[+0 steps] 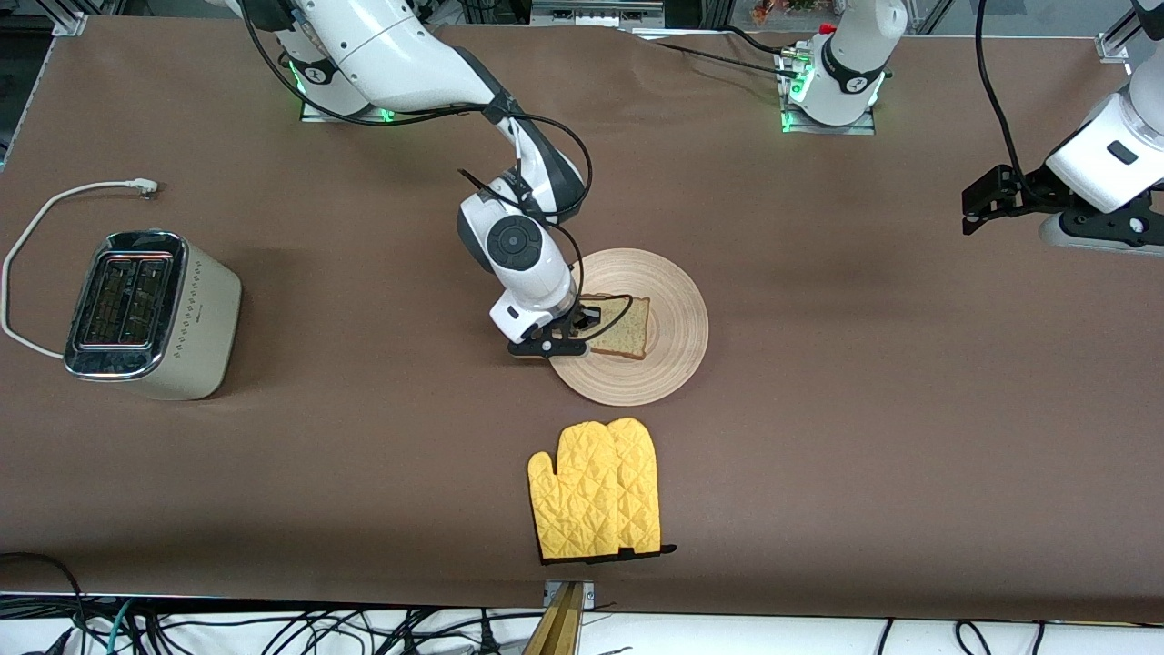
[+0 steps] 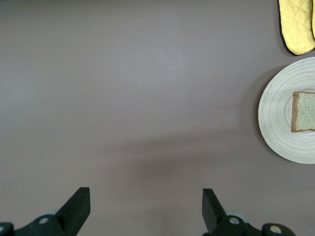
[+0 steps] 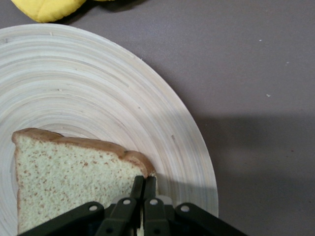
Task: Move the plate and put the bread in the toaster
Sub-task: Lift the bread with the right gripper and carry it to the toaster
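The round light-wood plate (image 1: 655, 373) lies mid-table with the square bread slice (image 1: 626, 329) flat on it. My right gripper (image 1: 582, 326) is down at the plate's edge toward the right arm's end. In the right wrist view its fingers (image 3: 145, 179) are pressed together, tips at a corner of the bread (image 3: 69, 182) on the plate (image 3: 98, 88). The cream toaster (image 1: 155, 314) stands at the right arm's end, slots up. My left gripper (image 1: 978, 205) waits, open and empty (image 2: 145, 211), over bare table at the left arm's end.
A yellow oven mitt (image 1: 596, 491) lies nearer the front camera than the plate. The toaster's white cord (image 1: 36, 227) loops on the table beside it. The left wrist view also shows the plate (image 2: 275, 108), the bread (image 2: 304, 111) and the mitt (image 2: 297, 24).
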